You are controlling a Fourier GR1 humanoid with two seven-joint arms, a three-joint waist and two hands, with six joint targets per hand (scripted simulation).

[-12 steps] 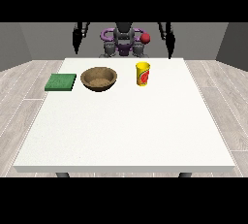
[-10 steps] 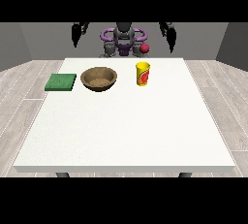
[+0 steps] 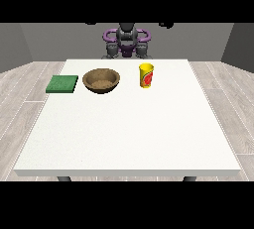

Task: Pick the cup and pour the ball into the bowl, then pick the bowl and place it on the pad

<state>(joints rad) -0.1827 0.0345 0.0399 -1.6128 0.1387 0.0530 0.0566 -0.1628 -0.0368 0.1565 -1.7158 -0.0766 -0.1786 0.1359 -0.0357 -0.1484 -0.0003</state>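
- The yellow cup [image 3: 146, 75] is standing upright on the desk [image 3: 129, 124], right of the bowl [image 3: 101, 80].
- Both hands are barely showing at the top edge; finger state cannot be told.
- Judging by side, the hand at the view's right [image 3: 166, 24] is nearer the cup.

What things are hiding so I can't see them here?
- The ball: front view, the yellow cup's wall hides its inside.
- Both hands: front view, raised to the scene's top edge; only dark tips show, fingers unreadable.
- The brown bowl's contents: too small to tell.
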